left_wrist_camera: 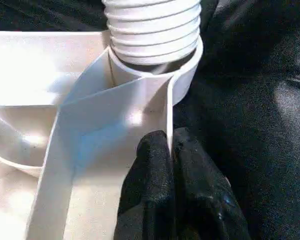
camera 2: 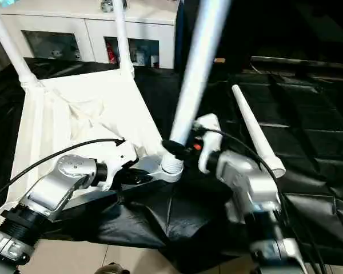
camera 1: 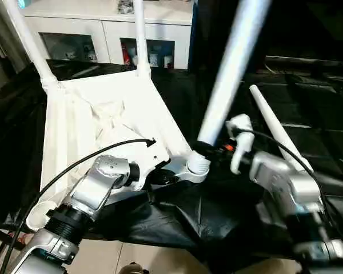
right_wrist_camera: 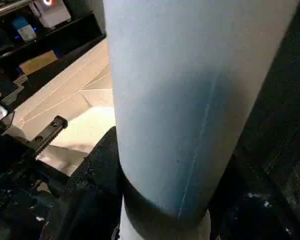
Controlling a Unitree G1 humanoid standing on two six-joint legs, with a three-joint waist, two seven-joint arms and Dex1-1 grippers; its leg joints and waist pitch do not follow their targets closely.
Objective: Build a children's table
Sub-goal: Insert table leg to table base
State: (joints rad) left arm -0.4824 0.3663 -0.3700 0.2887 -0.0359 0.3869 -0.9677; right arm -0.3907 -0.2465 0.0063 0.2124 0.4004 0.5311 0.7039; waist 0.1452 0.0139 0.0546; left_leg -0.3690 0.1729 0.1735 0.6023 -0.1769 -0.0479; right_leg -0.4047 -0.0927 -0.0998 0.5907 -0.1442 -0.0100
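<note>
White plastic makes up the whole job: the tabletop [camera 1: 103, 120] lies upside down on the black cloth [camera 1: 177, 211], ribs up, filling the left half of the left eye view, with two legs [camera 1: 140, 35] already standing in its far sockets at the upper left. A third leg [camera 1: 231, 71] rises at a slant through the centre of the frame, its threaded foot sitting in the near socket [camera 1: 195, 166]; the left wrist view shows several threads above the socket rim, so it does not look fully home. A fourth leg [camera 1: 279, 128] lies loose on the cloth at right of centre. The left gripper [left_wrist_camera: 170, 155] has its fingers pressed together on the thin upright rim wall just beside that socket, pinning the top. The right gripper [camera 2: 186, 149] is clamped around the slanted leg low down, near the socket. By the look of them, the parts are light, hollow and stiff, with a smooth, likely slippery surface. The long tube would lever hard on the threads if gripped high, so the low hold suits turning it. The thin rim wall may flex, so a firm pinch next to the socket, where ribs meet, seems the soundest place to steady the top.
</note>
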